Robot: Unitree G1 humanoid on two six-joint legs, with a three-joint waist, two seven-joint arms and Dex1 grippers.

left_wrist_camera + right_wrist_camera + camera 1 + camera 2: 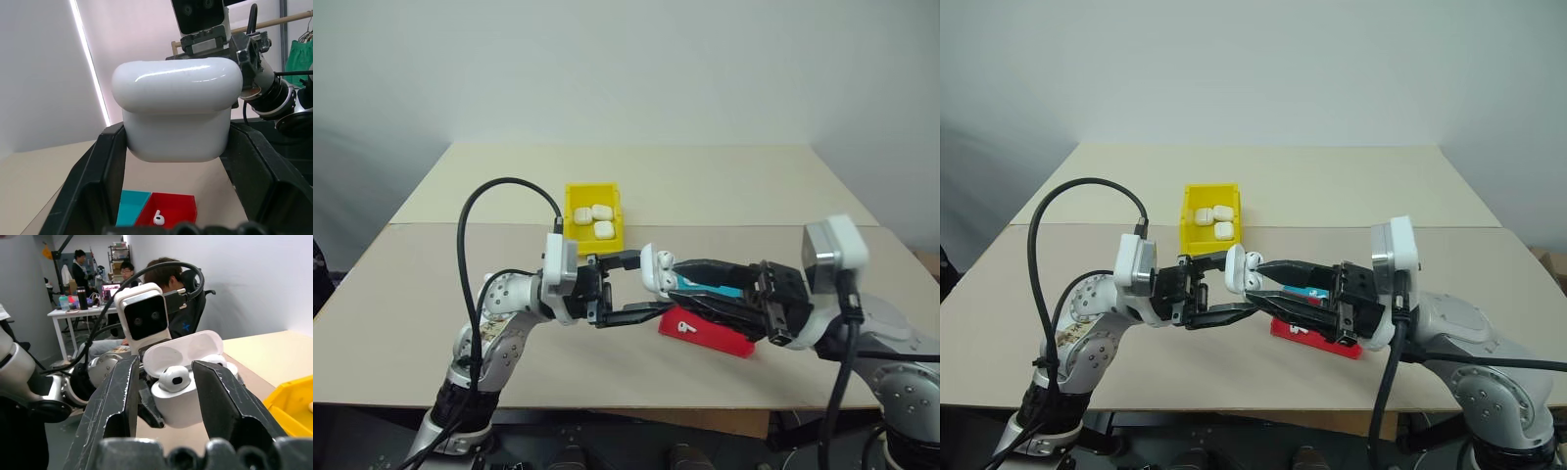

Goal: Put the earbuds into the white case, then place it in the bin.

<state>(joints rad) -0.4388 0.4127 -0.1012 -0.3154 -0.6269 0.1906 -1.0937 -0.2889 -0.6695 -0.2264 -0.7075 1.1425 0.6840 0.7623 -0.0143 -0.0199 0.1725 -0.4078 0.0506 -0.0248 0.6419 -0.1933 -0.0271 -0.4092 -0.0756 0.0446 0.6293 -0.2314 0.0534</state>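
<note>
My left gripper (641, 286) is shut on the white case (656, 266), holding it above the table with its lid hinged open. Two earbuds sit in the top of the case (181, 404). My right gripper (166, 382) comes in from the opposite side, open, with a finger on each side of one earbud and a gap at both. Another earbud (157, 218) lies in the red part of the tray below. The yellow bin (573, 211) stands farther back on the table, apart from both grippers.
Three white cases (597, 217) lie inside the bin. The flat red and teal tray (715, 335) sits on the table under my right gripper. Bare tabletop lies around the bin. People sit at desks (127, 269) in the room behind.
</note>
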